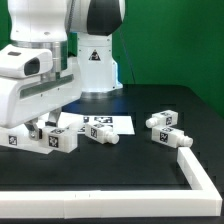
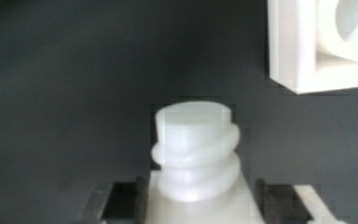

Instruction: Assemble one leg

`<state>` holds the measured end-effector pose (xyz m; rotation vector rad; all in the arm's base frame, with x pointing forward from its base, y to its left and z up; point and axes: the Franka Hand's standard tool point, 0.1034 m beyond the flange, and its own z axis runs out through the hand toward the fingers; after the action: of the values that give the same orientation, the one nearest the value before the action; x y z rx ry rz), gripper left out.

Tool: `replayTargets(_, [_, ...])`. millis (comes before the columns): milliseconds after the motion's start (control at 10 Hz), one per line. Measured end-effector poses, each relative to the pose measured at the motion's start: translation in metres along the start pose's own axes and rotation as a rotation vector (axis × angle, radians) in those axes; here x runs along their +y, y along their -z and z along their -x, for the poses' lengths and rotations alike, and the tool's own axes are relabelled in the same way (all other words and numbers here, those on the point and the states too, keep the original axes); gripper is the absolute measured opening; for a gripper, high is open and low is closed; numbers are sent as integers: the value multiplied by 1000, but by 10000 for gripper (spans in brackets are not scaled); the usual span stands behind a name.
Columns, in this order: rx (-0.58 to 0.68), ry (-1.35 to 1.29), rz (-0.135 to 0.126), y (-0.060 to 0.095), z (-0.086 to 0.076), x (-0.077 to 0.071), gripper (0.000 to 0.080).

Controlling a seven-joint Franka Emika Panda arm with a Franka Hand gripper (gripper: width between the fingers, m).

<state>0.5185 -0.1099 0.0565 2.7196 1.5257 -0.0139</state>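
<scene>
**Operator:** Where is the leg, and how do the jaws stand?

**Legend:** In the wrist view you see the leg (image 2: 197,150) between the jaws, which are clamped on its base. Its ridged, narrower end points away from the wrist. The square panel (image 2: 327,45) lies near it but apart, on the dark surface (image 2: 69,80).

**Operator:** What could go wrong from here?

**Legend:** You hold smooth plastic by its base only, so the leg will probably tilt in the jaws if its tip meets the panel's raised rim instead of a corner hole. A hole shows at the top right of the wrist view, but the leg is not lined up with it. A skewed entry would likely bind the ridges. In the exterior view, loose legs (image 1: 100,133) (image 1: 165,122) (image 1: 172,138) lie on the surface, and a low sweep of the arm could knock them.

**Operator:** Any containers?

**Legend:** None holds anything. The panel's recess shows only in part, with nothing in it, and the white rail (image 1: 195,172) merely borders the surface
</scene>
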Motion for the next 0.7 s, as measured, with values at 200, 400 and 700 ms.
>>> replayTargets(200, [-1, -3, -2, -1, 2, 0, 285])
replayTargets(400, [-10, -22, -5, -13, 15, 18, 285])
replayTargets(700, [-23, -38, -39, -35, 23, 15, 285])
